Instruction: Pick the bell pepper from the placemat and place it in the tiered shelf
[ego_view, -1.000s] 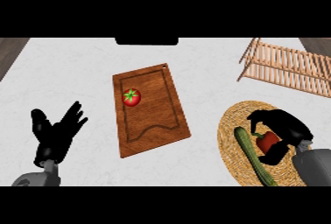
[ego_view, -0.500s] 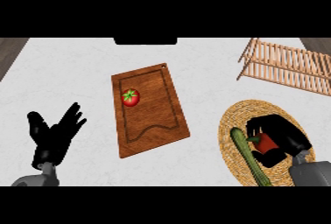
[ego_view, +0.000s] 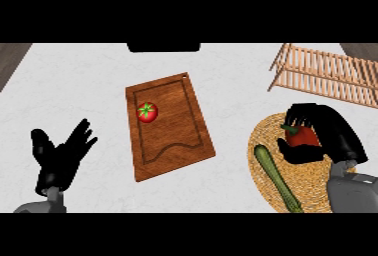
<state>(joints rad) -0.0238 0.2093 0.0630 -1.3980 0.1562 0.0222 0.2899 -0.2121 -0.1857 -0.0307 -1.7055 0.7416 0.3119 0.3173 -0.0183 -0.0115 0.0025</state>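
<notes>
A red bell pepper (ego_view: 302, 137) is in my right hand (ego_view: 325, 135), whose fingers and thumb curl round it above the round woven placemat (ego_view: 267, 135) at the right. Much of the pepper is hidden by the hand. The wooden tiered shelf (ego_view: 325, 75) stands at the upper right, beyond the hand. My left hand (ego_view: 63, 152) rests open at the lower left, fingers up.
A green cucumber (ego_view: 277, 177) lies on the placemat just left of my right hand. A wooden cutting board (ego_view: 173, 135) with a tomato (ego_view: 148, 112) on it fills the middle of the counter. A dark object (ego_view: 164, 47) sits at the far edge.
My right hand has risen and shifted toward the shelf with the bell pepper in it. The left hand has stayed where it was.
</notes>
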